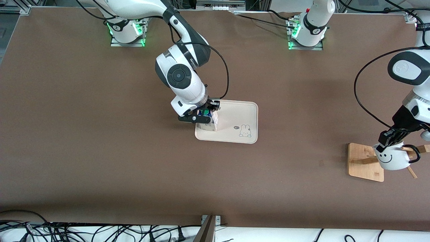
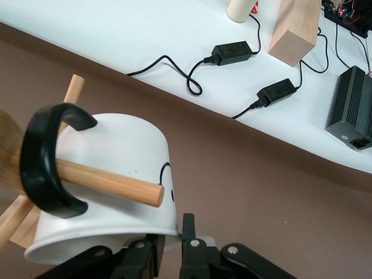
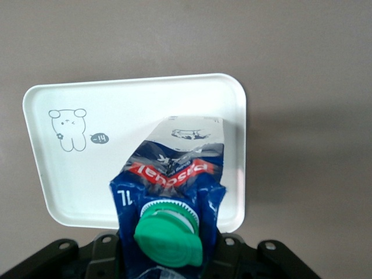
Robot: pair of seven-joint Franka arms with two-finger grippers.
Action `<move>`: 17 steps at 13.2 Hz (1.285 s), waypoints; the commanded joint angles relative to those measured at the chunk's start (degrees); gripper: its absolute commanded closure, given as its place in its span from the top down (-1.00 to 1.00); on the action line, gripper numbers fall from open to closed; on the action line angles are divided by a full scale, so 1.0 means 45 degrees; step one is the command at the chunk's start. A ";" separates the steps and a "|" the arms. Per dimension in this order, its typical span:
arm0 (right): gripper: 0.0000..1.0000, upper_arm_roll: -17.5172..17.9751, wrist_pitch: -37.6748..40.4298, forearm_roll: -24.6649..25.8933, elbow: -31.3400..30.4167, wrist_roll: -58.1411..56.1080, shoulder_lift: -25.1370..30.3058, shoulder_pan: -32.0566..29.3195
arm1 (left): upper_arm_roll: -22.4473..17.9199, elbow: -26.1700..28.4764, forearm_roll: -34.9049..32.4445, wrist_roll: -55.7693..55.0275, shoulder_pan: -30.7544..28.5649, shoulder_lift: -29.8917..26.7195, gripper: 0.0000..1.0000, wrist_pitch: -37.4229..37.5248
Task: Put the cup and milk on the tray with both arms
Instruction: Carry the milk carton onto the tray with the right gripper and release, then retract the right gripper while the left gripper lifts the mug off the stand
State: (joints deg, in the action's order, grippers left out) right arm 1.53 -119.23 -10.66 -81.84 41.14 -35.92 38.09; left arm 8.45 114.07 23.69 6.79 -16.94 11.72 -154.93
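Front view, nearest first: your cup [image 1: 391,158] hangs on the wooden rack [image 1: 364,162] at the left arm's end of the table, nearer the camera than the tray [image 1: 242,116] and well apart from it. Left gripper [image 1: 389,141] sits at the cup's rim, fingers closing on the wall w/ the smiley side facing the camera. Left wrist view shows the snag: a rack peg [image 2: 110,185] runs through the black handle [image 2: 46,160], so judging by that, the cup must slide off along the peg's axis before it can travel to the tray. Lifting straight up would prob. drag the rack.

Farther back, mid-table, the milk [image 1: 209,122] stands upright at the tray end toward the right arm; can't tell if it's fully set down. Right gripper [image 1: 201,116] is opening at the carton top just under the green cap [image 3: 168,231]. Tray half by the rabbit drawing [image 1: 245,131] is free for the cup.
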 commanded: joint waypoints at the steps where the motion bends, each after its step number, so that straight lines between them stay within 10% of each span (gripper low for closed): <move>1: 0.17 -0.0126 -0.0143 0.0260 0.0355 0.0350 -0.0202 0.0168 | 0.0075 0.0081 0.0360 0.0308 -0.0103 -0.0281 -0.66 0.0151; 3: 1.00 -0.0126 -0.0359 0.0240 0.0374 0.0466 -0.0202 0.0168 | 0.0094 0.0062 0.0360 0.0230 -0.0083 -0.0476 -0.66 0.0636; 10: 1.00 -0.1177 0.1528 0.0084 0.0882 0.0338 0.2371 -0.0475 | 0.0075 0.0120 0.0380 -0.0219 -0.0103 -0.0593 -1.00 0.1108; 17: 1.00 -0.5041 0.6434 -0.1029 0.0571 -0.7453 0.4698 -0.1433 | 0.0055 0.0102 0.0244 -0.0589 -0.0103 -0.1411 -1.00 0.3190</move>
State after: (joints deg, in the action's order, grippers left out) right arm -17.49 -93.04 -13.68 -76.85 14.81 -17.40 32.32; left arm 8.42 114.07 23.75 4.76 -17.09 9.14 -146.18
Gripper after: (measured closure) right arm 0.000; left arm 0.938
